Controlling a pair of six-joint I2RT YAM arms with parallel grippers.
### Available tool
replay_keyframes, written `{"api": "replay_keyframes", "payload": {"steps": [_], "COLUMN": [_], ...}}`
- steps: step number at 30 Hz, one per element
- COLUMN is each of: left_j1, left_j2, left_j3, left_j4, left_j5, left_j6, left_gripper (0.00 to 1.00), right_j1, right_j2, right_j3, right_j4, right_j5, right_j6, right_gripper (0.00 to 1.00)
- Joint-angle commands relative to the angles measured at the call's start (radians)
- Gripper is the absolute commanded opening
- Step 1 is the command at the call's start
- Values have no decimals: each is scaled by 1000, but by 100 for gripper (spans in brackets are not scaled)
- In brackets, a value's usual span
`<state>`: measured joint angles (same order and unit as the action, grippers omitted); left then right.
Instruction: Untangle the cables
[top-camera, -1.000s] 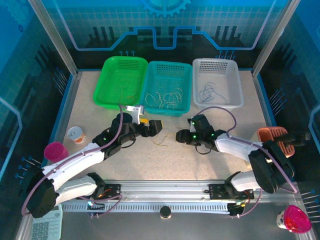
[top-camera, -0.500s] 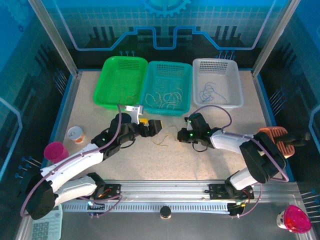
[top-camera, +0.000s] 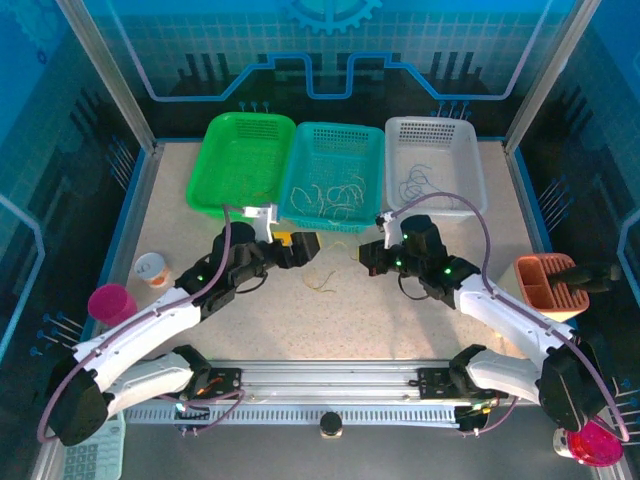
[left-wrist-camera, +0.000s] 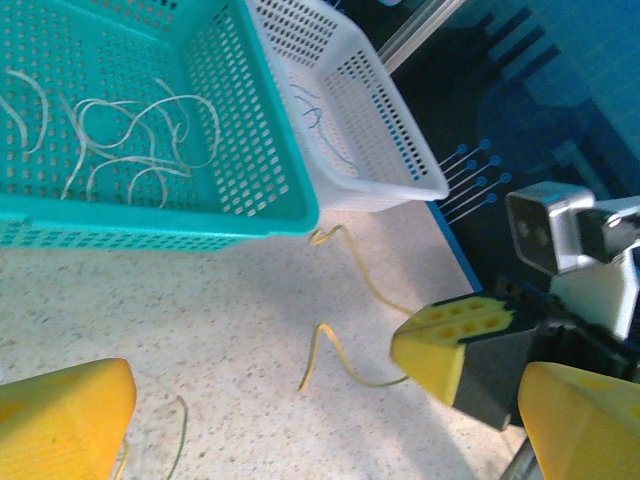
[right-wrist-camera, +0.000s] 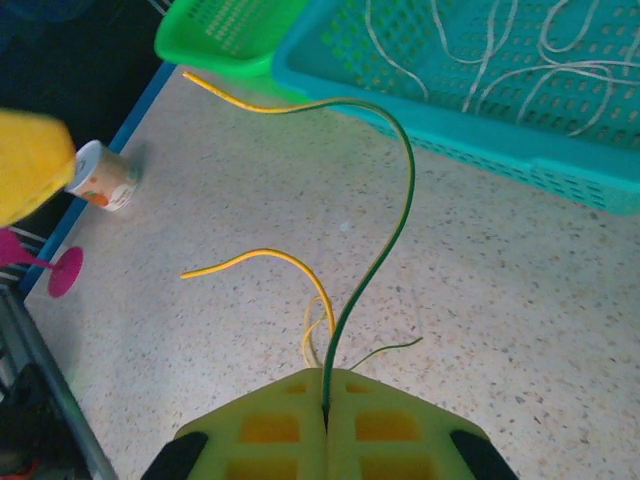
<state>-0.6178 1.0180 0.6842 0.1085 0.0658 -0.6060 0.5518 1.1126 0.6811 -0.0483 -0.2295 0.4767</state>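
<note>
With most cables (top-camera: 330, 195) sorted into the three baskets (top-camera: 331, 129), a small yellow tangle (top-camera: 322, 281) lies on the worktop (top-camera: 330, 315), one yellow wire (right-wrist-camera: 411, 170) pinched in the shut right fingers (right-wrist-camera: 260, 430), the left fingers (left-wrist-camera: 65, 418) wide open.

teal basket (right-wrist-camera: 480, 140) cut off at top edge, loose cables (top-camera: 322, 281) barely traceable from above

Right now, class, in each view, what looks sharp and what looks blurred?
Left wrist: its own yellow fingers blur, the teal basket is sharp. Right wrist: the yellow-green cable is crisp. Top external: the loose cables barely resolve.
</note>
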Motion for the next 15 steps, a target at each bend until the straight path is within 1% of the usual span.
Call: {"api": "replay_keyframes", "payload": {"steps": [1,4,9,12,15], "left_j1": [6,5,6,5,7], "left_j2": [26,51,68,79,93], "left_j3": [61,76,63,55,53], "left_j4": [6,12,44,62,78], "left_j5": [76,95,85,76,72], "left_j6": [-25,-31,-35,-38,-38], "left_gripper": [99,99,99,97,91], "right_j1": [16,31,53,62,72], "right_j2": [10,13,9,3,-2], "right_j3": [35,47,68,76,87], "right_j4": [-8,2,-7,-10,-12], "right_j5": [-94,-119,-125,-129,-136], "right_j6": [-57,-54,-54,-53,-52], "right_gripper": [0,0,0,0,0]}}
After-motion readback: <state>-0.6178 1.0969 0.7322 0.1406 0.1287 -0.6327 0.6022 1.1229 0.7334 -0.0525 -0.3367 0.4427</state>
